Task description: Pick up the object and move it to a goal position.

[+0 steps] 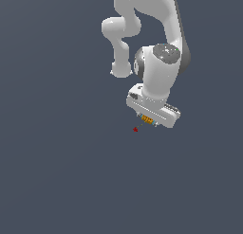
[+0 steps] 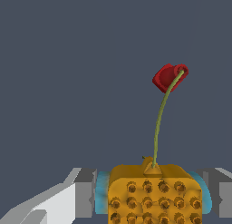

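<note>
The object [image 1: 147,119] is a tiny orange-yellow blocky piece with cyan flecks at its edges, held under the white gripper [image 1: 148,120]. In the wrist view the object [image 2: 154,196] is an orange block dotted with small studs, cyan at both sides, clamped between the grey fingers [image 2: 85,193]. A thin green stem rises from it to a small red tip [image 2: 170,76]. That red tip [image 1: 135,129] also shows in the exterior view, just beyond the object on the exterior view's left. The gripper is shut on the object.
The white arm [image 1: 159,62] reaches in from the top of the exterior view. Everything around it is a plain dark grey-blue background with no other objects in view.
</note>
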Robot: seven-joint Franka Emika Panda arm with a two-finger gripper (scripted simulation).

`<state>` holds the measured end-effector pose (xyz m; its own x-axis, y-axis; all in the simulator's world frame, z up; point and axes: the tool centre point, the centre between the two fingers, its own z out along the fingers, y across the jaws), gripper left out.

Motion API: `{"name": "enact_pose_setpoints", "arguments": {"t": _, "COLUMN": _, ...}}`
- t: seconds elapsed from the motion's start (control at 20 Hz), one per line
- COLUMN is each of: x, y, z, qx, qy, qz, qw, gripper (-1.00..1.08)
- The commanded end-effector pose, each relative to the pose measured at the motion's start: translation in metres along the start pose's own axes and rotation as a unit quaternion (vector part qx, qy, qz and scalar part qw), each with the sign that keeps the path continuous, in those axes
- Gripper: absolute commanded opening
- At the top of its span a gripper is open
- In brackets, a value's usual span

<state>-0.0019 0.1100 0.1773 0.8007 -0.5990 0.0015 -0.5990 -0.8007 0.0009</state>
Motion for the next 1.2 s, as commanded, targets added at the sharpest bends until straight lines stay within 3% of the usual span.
{"name": "enact_pose_setpoints", "arguments": {"t": 0.0, "x": -0.007, "y": -0.020, "z": -0.023, "qx": 0.000, "qy": 0.000, "qz": 0.000, "qw": 1.0000, "gripper": -1.00}}
{"name": "enact_pose_setpoints", "arguments": {"t": 0.55, "x": -0.025, "y": -0.080, "z": -0.087, "qx": 0.000, "qy": 0.000, "qz": 0.000, "qw": 1.0000, "gripper": -1.00}}
{"name": "enact_pose_setpoints", "arguments": {"t": 1.15, "x": -0.028, "y": -0.095, "z": -0.101, "qx": 0.000, "qy": -0.001, "qz": 0.000, "qw": 1.0000, "gripper": -1.00}}
